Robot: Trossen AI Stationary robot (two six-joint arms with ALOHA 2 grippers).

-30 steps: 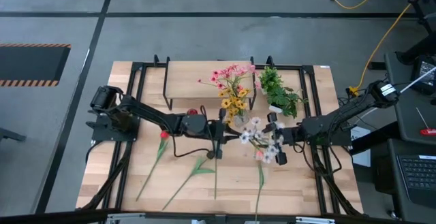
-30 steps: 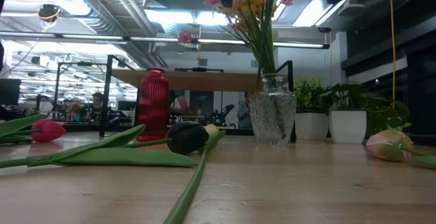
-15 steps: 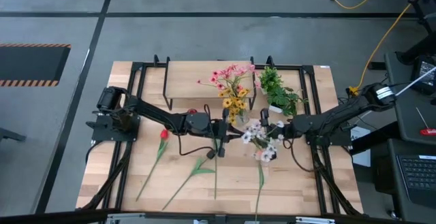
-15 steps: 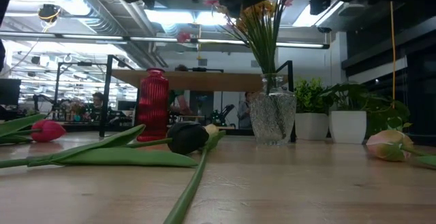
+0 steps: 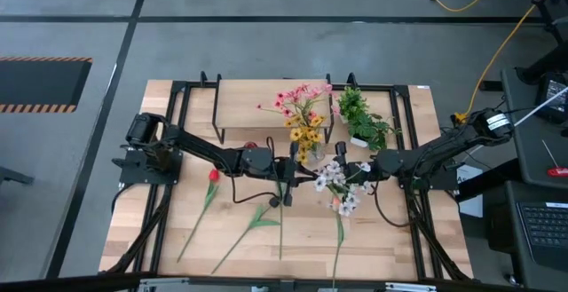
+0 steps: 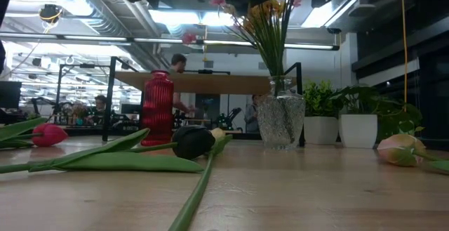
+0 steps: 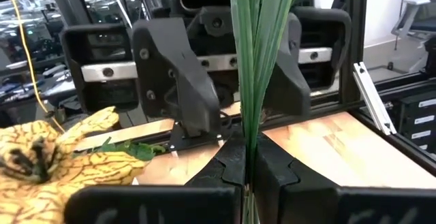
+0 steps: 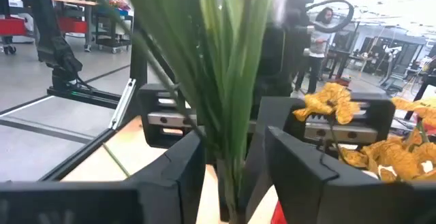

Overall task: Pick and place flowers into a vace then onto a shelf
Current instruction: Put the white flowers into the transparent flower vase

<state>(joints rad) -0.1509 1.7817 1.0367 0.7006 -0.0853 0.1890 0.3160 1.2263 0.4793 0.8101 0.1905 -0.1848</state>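
Left tool (image 7: 245, 176) closed tight on a bundle of green stems (image 7: 255, 60), pads (image 7: 230, 166) meeting around them in the air, well above the mouth of the glass vase (image 6: 280, 121) and nearer than it. Seen from above, left tool (image 5: 286, 169) just left of the vase, at the middle of the surface (image 5: 390, 230).

Right tool (image 8: 235, 176) partly open, fingers (image 8: 180, 166) set either side of the same stems (image 8: 225, 81), a visible gap on each side; no firm grip to be seen. From above, right tool (image 5: 353, 169) just right of the vase, among a spray of white and pink flowers (image 5: 337, 184) leaning out toward the near side.

Vase upright on the surface, just near of the shelf (image 5: 266, 106), holding pink blooms (image 5: 297, 97) and yellow blooms (image 5: 304, 135). Yellow petals also close beside both tools in the wrist views.

Lying loose on the surface, near-left: a red tulip (image 5: 213, 175) and long green stems with leaves (image 5: 257, 221). One more stem (image 5: 338, 239) lying near-centre. Dark bloom (image 6: 193, 141) and peach bloom (image 6: 400, 149) resting flat in the low view.

Red vase (image 6: 158, 108) upright beneath the shelf edge. Leafy plant in a white pot (image 5: 362, 122) right of the shelf.
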